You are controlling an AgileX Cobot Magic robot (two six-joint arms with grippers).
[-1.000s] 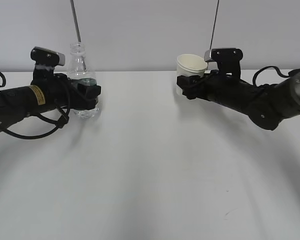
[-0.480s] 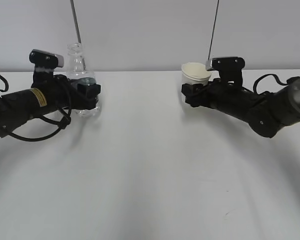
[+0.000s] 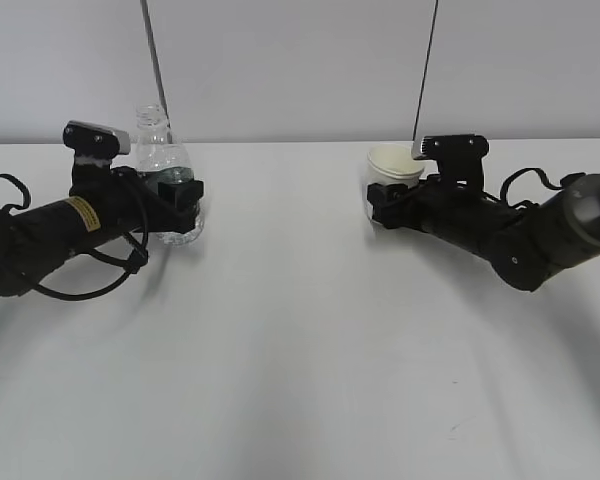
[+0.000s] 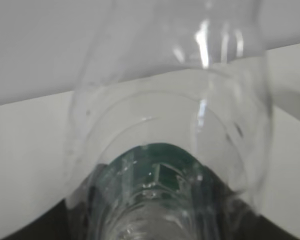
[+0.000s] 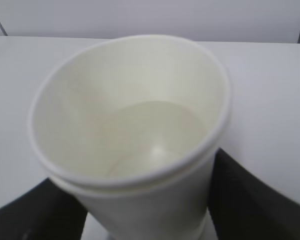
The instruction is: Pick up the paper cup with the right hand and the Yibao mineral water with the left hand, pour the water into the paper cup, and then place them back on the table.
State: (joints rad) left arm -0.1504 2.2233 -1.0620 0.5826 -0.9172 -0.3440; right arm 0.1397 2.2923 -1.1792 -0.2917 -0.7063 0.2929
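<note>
My left hand's gripper (image 3: pixel 177 197) is shut on the Yibao mineral water (image 3: pixel 158 150), a clear uncapped bottle with a dark green label, standing upright low over the table (image 3: pixel 300 350) at the far left. In the left wrist view the bottle (image 4: pixel 170 115) fills the frame, with the gripper (image 4: pixel 162 225) round its label. My right hand's gripper (image 3: pixel 385 203) is shut on the cream-white paper cup (image 3: pixel 394 163) at the far right. In the right wrist view the cup (image 5: pixel 130 100) sits upright between the black fingers (image 5: pixel 250 200), with a glinting layer of water at its bottom. Both bases are hidden.
Two thin dark rods (image 3: pixel 152 50) rise against the grey back wall behind the bottle and the cup. Black cables (image 3: pixel 80 285) loop under the left arm. The white table stretches wide between the arms and toward the front.
The right gripper has lowered the cup and shifted it slightly right. The left gripper has lowered the bottle a little, and the left arm now slopes down to the left.
</note>
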